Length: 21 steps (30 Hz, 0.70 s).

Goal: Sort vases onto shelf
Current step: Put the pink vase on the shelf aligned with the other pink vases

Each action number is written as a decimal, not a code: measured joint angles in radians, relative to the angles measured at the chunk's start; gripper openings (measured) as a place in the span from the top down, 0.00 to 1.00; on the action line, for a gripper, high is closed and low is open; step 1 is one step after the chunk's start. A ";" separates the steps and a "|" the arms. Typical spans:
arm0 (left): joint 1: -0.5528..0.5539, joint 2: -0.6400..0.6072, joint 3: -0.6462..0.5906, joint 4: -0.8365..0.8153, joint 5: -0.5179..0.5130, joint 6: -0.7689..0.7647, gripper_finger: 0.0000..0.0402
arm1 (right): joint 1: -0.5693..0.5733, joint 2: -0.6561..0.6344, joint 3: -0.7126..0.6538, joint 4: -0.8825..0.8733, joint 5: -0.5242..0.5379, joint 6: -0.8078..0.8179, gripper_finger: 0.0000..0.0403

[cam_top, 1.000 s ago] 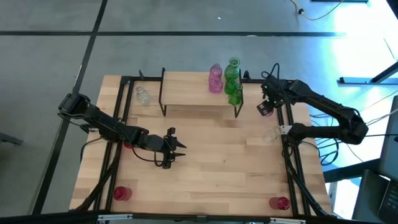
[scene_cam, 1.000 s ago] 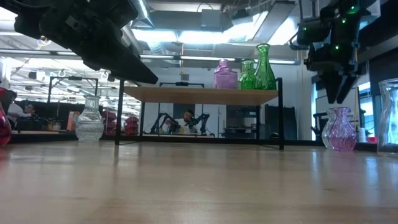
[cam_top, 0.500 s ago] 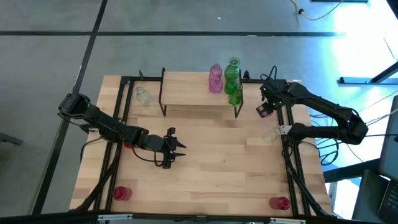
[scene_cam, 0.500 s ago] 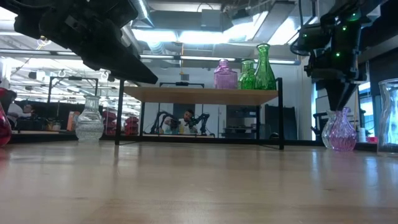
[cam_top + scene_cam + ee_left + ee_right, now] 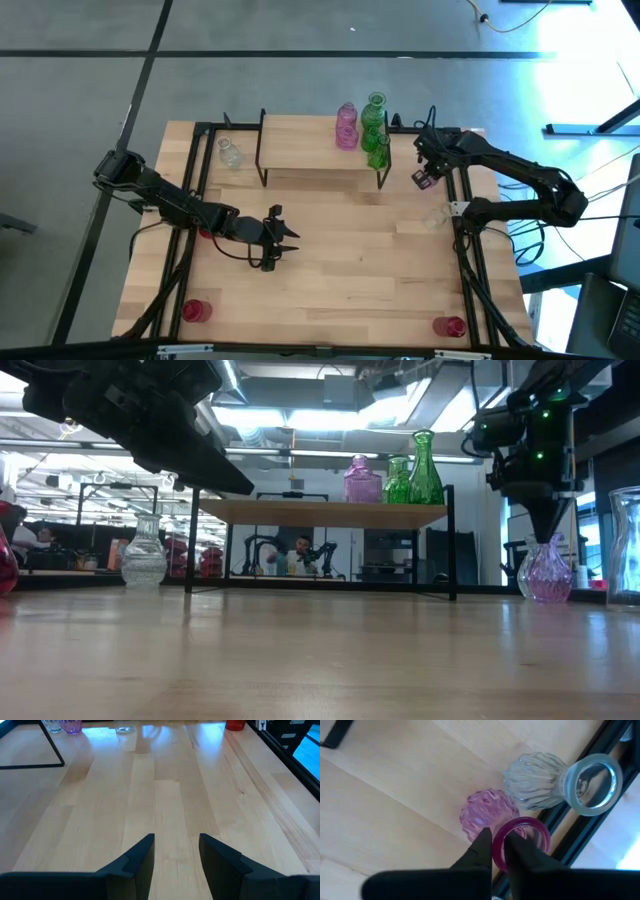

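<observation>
Vases are partly sorted: the shelf (image 5: 310,140), standing toward the table's far edge, carries a pink vase (image 5: 346,126) and what look like three green vases (image 5: 374,128) bunched at its right end, though from above they overlap and the count is unsure. The rest of the shelf board is bare.

Off the shelf, a pink ribbed vase (image 5: 490,815) stands on the table (image 5: 340,270) just right of the shelf, near the table's far right corner, with a clear ribbed vase (image 5: 540,777) beside it. The right gripper (image 5: 499,846) is down on the pink one, its fingers narrowed onto the rim of the neck, one inside and one outside; the vase sits on the wood, so I judge this pick only just begun.

Waiting elsewhere: a clear vase (image 5: 229,153) by the far left corner, left of the shelf; a red vase (image 5: 195,311) at the near left corner; a pinkish-red vase (image 5: 450,326) at the near right corner; another clear vase (image 5: 433,217) by the right edge. The left gripper (image 5: 176,851) hovers over the middle of the table, fingers partly apart and holding nothing.

Roughly four placed, about six left, I reckon
</observation>
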<state>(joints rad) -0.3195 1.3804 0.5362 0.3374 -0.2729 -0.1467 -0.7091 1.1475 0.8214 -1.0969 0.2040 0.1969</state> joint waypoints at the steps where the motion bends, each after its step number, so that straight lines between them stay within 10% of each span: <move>1: 0.000 0.000 0.000 0.000 0.000 0.000 0.63 | 0.002 0.000 0.000 0.000 0.005 -0.011 0.97; 10: 0.000 0.000 0.000 0.002 0.000 0.000 0.63 | 0.032 -0.033 0.018 -0.037 -0.001 -0.037 0.99; 21: 0.000 0.000 0.000 0.003 0.000 0.000 0.63 | 0.392 -0.057 0.149 -0.152 -0.008 0.125 1.00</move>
<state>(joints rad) -0.3195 1.3804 0.5362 0.3402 -0.2726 -0.1467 -0.3171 1.0905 0.9709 -1.2487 0.1965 0.3218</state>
